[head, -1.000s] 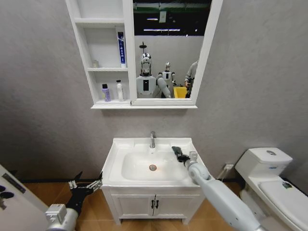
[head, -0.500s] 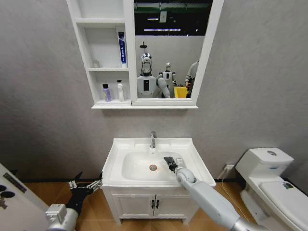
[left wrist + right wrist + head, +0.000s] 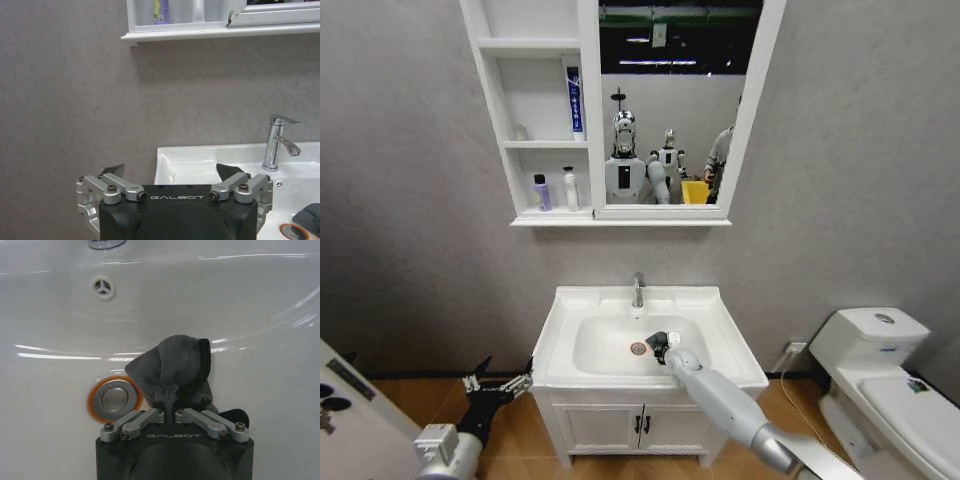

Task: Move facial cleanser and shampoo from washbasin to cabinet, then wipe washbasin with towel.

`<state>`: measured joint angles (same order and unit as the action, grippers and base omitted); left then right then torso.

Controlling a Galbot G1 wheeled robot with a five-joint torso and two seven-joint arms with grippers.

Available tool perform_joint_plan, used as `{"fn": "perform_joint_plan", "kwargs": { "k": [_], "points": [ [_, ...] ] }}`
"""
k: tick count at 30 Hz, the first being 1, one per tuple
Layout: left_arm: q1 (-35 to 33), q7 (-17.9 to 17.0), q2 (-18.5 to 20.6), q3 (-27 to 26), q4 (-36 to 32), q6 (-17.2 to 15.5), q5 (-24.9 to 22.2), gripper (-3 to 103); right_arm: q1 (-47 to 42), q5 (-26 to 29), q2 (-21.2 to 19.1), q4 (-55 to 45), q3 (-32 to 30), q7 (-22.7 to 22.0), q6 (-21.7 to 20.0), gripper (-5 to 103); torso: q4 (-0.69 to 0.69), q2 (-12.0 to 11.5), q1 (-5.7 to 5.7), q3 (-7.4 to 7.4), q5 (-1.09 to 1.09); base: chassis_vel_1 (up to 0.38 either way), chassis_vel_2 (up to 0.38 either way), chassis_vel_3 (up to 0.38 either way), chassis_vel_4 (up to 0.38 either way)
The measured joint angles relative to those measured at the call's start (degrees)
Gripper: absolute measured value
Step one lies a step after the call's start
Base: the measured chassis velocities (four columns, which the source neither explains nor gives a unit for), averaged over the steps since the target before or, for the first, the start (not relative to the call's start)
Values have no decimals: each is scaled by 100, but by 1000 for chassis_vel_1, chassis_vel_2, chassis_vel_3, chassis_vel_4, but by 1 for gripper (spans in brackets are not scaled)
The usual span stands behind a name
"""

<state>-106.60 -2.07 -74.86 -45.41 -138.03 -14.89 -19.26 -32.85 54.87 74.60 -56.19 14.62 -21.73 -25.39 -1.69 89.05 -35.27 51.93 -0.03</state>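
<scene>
My right gripper is down inside the washbasin bowl, shut on the dark grey towel. In the right wrist view the towel is bunched between the closed fingers of my right gripper, pressed on the white bowl beside the red-ringed drain. A purple bottle and a white bottle stand on the cabinet's lowest shelf; I cannot tell which is cleanser or shampoo. My left gripper hangs open, low and left of the basin.
The chrome tap rises at the back of the bowl. A blue-and-white tube stands on the middle shelf. A white toilet is at the right. The two-door cupboard sits under the basin.
My right gripper has carried the towel from the basin's right rim down into the bowl and leftwards to the drain. The left arm has stayed still.
</scene>
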Motion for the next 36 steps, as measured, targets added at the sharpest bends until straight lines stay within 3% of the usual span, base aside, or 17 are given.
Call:
{"fn": "perform_joint_plan", "kwargs": {
  "k": [13, 16, 20, 23, 30, 36],
  "points": [
    [0, 0, 0, 0, 0, 1, 0, 100, 320, 52, 1001, 699, 1, 200, 114, 4, 2, -1, -1, 2, 3, 0, 0, 0, 0],
    [0, 0, 0, 0, 0, 1, 0, 100, 411, 110, 1377, 892, 31, 397, 288, 4, 4, -2, -1, 3, 3, 0, 0, 0, 0],
    [0, 0, 0, 0, 0, 1, 0, 100, 415, 222, 1558, 915, -78, 485, 443, 4, 7, -2, -1, 2, 4, 0, 0, 0, 0],
    [0, 0, 0, 0, 0, 1, 0, 100, 376, 215, 1523, 880, -118, 464, 467, 4, 7, -2, -1, 2, 4, 0, 0, 0, 0],
    [0, 0, 0, 0, 0, 1, 0, 100, 119, -423, 604, 484, -385, -209, 320, 4, -1, -2, -1, 2, 4, 0, 0, 0, 0],
    [0, 0, 0, 0, 0, 1, 0, 100, 59, -303, 384, 335, -489, -252, 252, 4, 1, -1, -1, 1, 2, 0, 0, 0, 0]
  ]
}}
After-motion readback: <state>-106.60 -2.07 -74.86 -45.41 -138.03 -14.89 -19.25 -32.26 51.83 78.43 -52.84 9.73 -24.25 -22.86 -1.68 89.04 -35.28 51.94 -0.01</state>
